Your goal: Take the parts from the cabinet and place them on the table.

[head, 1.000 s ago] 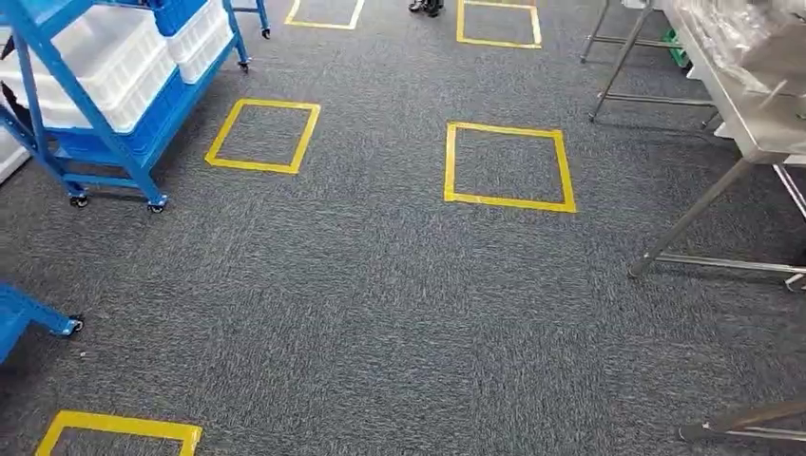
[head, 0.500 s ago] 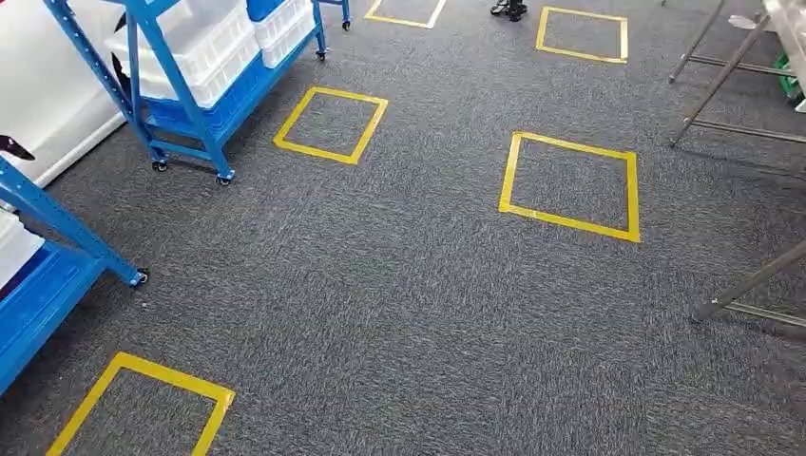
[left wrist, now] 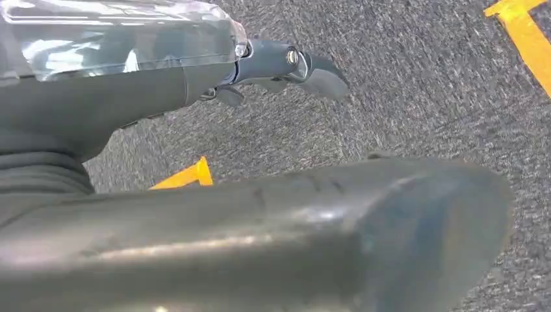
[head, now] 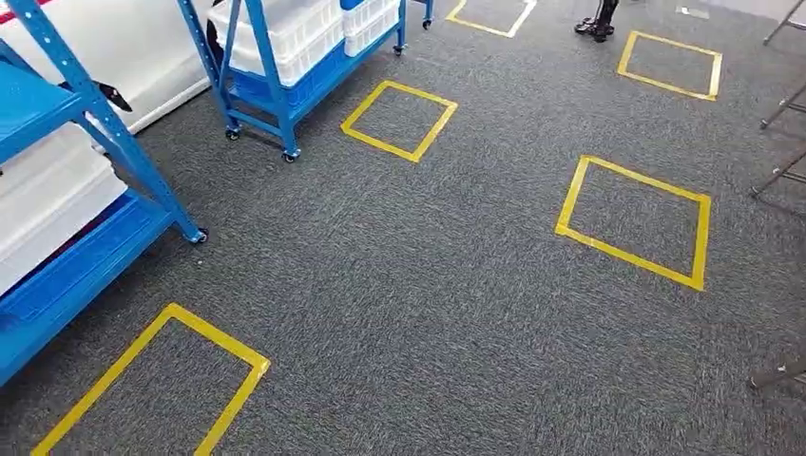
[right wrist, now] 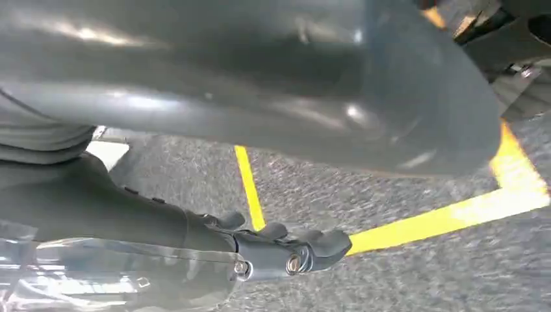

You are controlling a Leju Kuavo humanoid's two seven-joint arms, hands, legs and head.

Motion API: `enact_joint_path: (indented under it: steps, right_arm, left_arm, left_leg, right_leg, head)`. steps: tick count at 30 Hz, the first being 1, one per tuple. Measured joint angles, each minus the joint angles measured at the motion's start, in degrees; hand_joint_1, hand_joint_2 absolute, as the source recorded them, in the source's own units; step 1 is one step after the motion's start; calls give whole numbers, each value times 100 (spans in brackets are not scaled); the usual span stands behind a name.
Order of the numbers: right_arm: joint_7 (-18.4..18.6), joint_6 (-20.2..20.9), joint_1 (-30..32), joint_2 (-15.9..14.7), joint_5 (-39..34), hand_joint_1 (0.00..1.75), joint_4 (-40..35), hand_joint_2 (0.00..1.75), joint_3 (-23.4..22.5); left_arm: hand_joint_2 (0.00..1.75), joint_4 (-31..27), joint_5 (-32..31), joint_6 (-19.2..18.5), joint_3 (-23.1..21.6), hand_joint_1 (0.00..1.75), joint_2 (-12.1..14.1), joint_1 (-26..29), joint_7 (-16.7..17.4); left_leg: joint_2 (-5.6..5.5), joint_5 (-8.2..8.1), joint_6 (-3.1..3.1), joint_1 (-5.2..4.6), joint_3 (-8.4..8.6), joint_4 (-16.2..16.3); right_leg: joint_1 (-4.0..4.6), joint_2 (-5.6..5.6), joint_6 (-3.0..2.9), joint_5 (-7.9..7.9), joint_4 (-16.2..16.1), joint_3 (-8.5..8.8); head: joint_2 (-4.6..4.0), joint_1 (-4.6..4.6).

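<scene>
Both the left hand (left wrist: 286, 65) and right hand (right wrist: 286, 250) hang holding nothing, fingers loosely apart, as we note the view has swung left toward the blue cabinet (head: 86, 190), so pickup remains ahead.

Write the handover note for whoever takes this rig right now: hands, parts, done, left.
Left hand: hangs over the carpet, fingers extended, holding nothing.
Right hand: same, over a yellow tape line.
Parts: none seen out of storage. The near blue rack and the far blue rack both hold white bins; their contents cannot be made out.
Done: nothing carried yet, by what shows.
Left: reach a rack, take the parts, carry them to the table.
</scene>
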Motion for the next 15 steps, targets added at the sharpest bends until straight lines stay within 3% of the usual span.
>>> enact_joint_path:
  steps: [1, 2, 3, 4, 5, 7, 8, 9, 11, 13, 14, 15]
  right_arm:
    - [-7, 6, 25, -13, -26, 0, 0, 0, -2]
    - [-13, 6, 43, -24, -75, 0, 0, 0, -9]
    - [-24, 6, 68, -57, -111, 0, 2, 0, -24]
    - [-24, 6, 84, -76, -142, 0, 2, 0, -37]
    - [-28, 4, 103, -98, -183, 0, 2, 0, -57]
    - [-31, -2, 128, -125, -241, 0, 2, 0, -125]
    - [-33, -2, 134, -147, -260, 0, 2, 0, -144]
    - [-33, -2, 152, -199, -269, 0, 2, 0, -164]
    - [-54, -2, 145, -197, -278, 0, 4, 0, -173]
    - [-48, -4, 117, -201, -278, 0, 4, 0, -201]
    - [-46, -4, 119, -194, -278, 0, 4, 0, -205]
    - [-44, -9, 140, -197, -299, 0, 4, 0, -212]
  left_arm:
    - [0, 0, -35, -20, -2, 0, -7, -9, -7]
    - [0, 0, -75, -75, -9, 0, -13, -12, -7]
    - [0, 0, -125, -120, -33, 0, -22, -7, -7]
    - [0, 0, -164, -151, -48, 0, -33, -4, -7]
    - [0, 0, -203, -177, -68, 0, -35, -3, 0]
    - [0, 0, -284, -212, -113, 0, -42, -4, 20]
    - [0, 0, -291, -217, -133, 0, -53, -12, 20]
    - [0, 0, -291, -227, -162, 0, -89, -11, 20]
    - [0, 0, -295, -230, -184, 0, -85, -11, 22]
    - [0, 0, -297, -241, -212, 0, -90, 16, 26]
    - [0, 0, -302, -238, -212, 0, -83, 9, 24]
    - [0, 0, -341, -258, -219, 0, -88, 6, 24]
  left_leg:
    - [-55, 11, 23, -2, -17, 1]
    - [-121, 13, 47, -17, -31, 1]
    - [-209, 19, 65, -40, -39, 4]
    - [-297, 20, 68, -55, -38, 5]
    - [-394, 22, 70, -70, -25, 5]
    - [-570, 22, 69, -91, 0, 5]
    - [-646, 25, 66, -90, 3, 4]
    - [-680, 30, 50, -79, -22, 8]
    - [-806, 53, -1, -36, -68, 11]
    - [-983, 97, -92, -17, -73, -53]
    - [-925, 74, -100, -54, -77, -22]
    - [-470, -67, -131, -89, -135, 137]
  right_leg:
    - [3, 127, -6, -231, 402, -196]
    - [6, 187, -9, -445, 880, -429]
    - [8, 206, -17, -591, 1343, -665]
    - [11, 213, -35, -588, 1547, -784]
    - [32, 222, -71, -422, 1454, -768]
    - [91, 331, -193, 174, 564, -410]
    - [119, 537, -266, 442, 15, -185]
    - [102, 904, -336, 375, -182, -108]
    - [147, 777, -314, 420, -241, -104]
    - [159, 636, -353, 434, -301, -61]
    - [55, 535, -359, 495, -439, -8]
    - [79, 430, -368, 514, -502, 40]
  head:
    - [0, 0]
    - [0, 2]
    - [0, 0]
    - [0, 0]
    - [0, 2]
    - [0, 2]
    - [0, 0]
    - [0, -9]
    - [0, -7]
    - [0, -4]
    - [0, -4]
    - [0, -9]
